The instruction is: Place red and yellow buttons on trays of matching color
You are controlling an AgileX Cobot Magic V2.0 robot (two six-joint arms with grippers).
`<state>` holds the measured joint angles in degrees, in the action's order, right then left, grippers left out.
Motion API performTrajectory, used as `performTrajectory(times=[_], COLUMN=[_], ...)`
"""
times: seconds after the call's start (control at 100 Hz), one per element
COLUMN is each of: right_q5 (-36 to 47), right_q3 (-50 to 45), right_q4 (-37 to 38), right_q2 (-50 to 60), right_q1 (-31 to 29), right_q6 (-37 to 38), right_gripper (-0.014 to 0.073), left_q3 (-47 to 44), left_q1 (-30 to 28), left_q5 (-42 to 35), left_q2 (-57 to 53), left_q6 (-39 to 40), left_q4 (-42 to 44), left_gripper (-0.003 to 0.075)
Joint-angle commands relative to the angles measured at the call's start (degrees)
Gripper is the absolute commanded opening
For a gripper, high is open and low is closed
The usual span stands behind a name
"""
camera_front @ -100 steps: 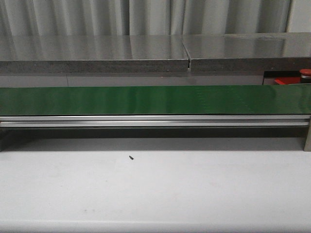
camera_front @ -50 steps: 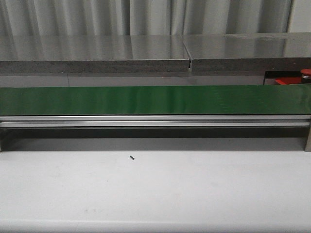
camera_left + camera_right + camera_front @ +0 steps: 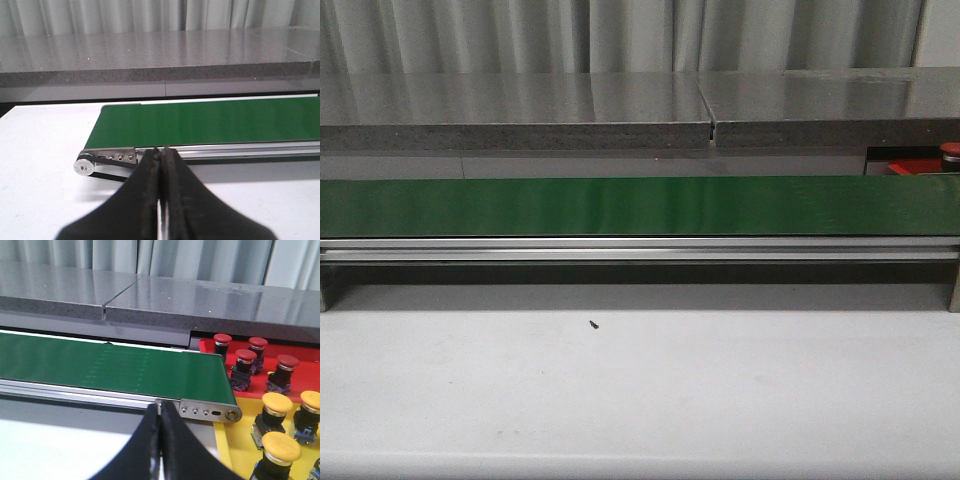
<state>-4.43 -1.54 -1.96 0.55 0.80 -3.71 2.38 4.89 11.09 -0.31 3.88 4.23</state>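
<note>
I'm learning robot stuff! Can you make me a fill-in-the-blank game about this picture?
1. The long belt is colored ____.
2. The red buttons sit on the ____ tray.
3. The yellow buttons sit on the ____ tray.
4. Nothing rides on the belt, and both grippers, left and right, are ____.

Missing words: green; red; yellow; shut

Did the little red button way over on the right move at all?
No. In the front view the red button sits at the same spot above the green belt, at the picture's right edge, as before.
</note>
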Motion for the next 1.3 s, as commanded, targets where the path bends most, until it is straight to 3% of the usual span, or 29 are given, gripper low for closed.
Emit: performTrajectory(times=[0.0,0.27,1.29], right_q5=[4.9,4.9,4.9], right_q3=[0.0,0.0,0.0], right_q4=[0.7,0.7,0.7], right_q2=[1.0,1.0,1.0], right_q1=[0.1,0.1,0.1], right_q6=[-0.1,-0.1,-0.1], right_gripper=[-0.0099,-0.0099,-0.0099], left_q3=[0.6,-2.9,-2.9], left_q1=[0.4,0.4,0.4], left_q5=[-6.2,-10.3,-10.2], left_q2=[-2.0,-2.0,-2.0], left_q6=[0.7,0.7,0.7], left_q4=[0.4,0.4,0.3], left_gripper=[-0.0019,-0.0019,-0.0019])
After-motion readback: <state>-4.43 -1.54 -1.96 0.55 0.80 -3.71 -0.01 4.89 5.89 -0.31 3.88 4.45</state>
